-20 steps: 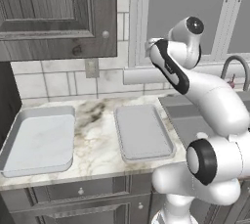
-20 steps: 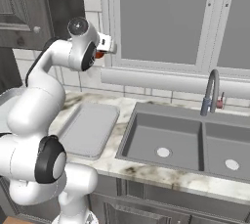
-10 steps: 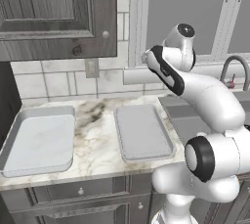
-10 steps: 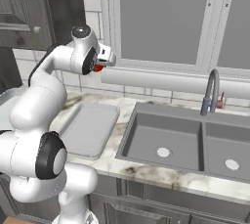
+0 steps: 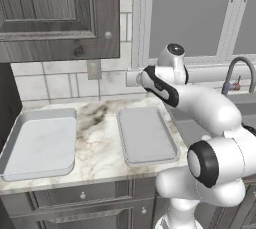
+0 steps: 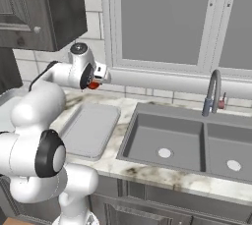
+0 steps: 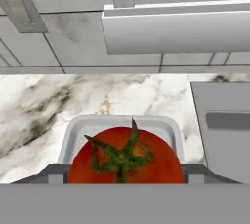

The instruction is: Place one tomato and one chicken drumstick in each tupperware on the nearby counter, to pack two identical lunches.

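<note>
My gripper (image 6: 95, 82) is shut on a red tomato (image 6: 92, 86) with a green stem, held in the air near the tiled back wall. In the hand view the tomato (image 7: 124, 162) hangs over the far end of the right tupperware (image 7: 122, 123). Two shallow grey tupperware trays lie on the white marble counter (image 5: 100, 143): the left tupperware (image 5: 37, 143) and the right tupperware (image 5: 147, 135), both with nothing in them. The right tupperware (image 6: 91, 128) lies below the held tomato. The chicken drumstick is out of view.
A grey double sink (image 6: 192, 143) with a curved faucet (image 6: 212, 91) lies right of the trays. The sink's edge (image 7: 222, 125) is separated from the right tray by a strip of counter. A window sill (image 7: 176, 27) and a wall outlet (image 5: 93, 69) are on the back wall, under a dark upper cabinet (image 5: 55, 13).
The arm has swung left and down with the tomato, bringing it from beside the window frame to lower over the back of the right tupperware. Trays have not moved.
</note>
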### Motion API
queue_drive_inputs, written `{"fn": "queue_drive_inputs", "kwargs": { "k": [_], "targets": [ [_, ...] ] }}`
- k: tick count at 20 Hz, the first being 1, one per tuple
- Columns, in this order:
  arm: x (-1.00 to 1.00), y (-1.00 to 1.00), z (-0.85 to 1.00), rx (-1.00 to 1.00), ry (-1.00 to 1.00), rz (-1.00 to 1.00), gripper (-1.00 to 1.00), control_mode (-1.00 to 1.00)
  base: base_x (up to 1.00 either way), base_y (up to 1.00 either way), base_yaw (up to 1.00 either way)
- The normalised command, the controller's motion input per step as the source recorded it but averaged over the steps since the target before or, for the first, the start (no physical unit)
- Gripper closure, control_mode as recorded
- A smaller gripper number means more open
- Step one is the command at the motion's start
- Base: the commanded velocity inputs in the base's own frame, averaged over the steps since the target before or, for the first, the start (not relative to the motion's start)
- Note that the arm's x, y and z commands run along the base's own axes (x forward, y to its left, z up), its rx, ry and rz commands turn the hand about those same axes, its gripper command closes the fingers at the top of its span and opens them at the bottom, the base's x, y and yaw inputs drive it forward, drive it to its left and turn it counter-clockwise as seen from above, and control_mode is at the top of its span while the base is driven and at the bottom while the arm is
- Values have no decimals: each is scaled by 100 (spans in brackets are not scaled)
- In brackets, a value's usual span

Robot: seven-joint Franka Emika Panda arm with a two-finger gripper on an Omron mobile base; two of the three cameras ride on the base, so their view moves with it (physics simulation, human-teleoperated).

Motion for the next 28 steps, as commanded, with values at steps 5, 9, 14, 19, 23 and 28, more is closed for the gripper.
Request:
{"fn": "queue_drive_inputs", "kwargs": {
  "k": [5,9,14,19,23,28],
  "targets": [
    [0,9,-65,0,9,0,100,-100,0,0,0],
    [0,7,-65,0,9,0,100,-100,0,0,0],
    [0,9,-73,0,10,0,100,-100,0,0,0],
    [1,8,-68,0,8,0,100,-100,0,0,0],
    [3,5,-58,0,5,0,100,-100,0,0,0],
    [23,1,-44,0,0,0,100,-100,0,0,0]
  ]
}}
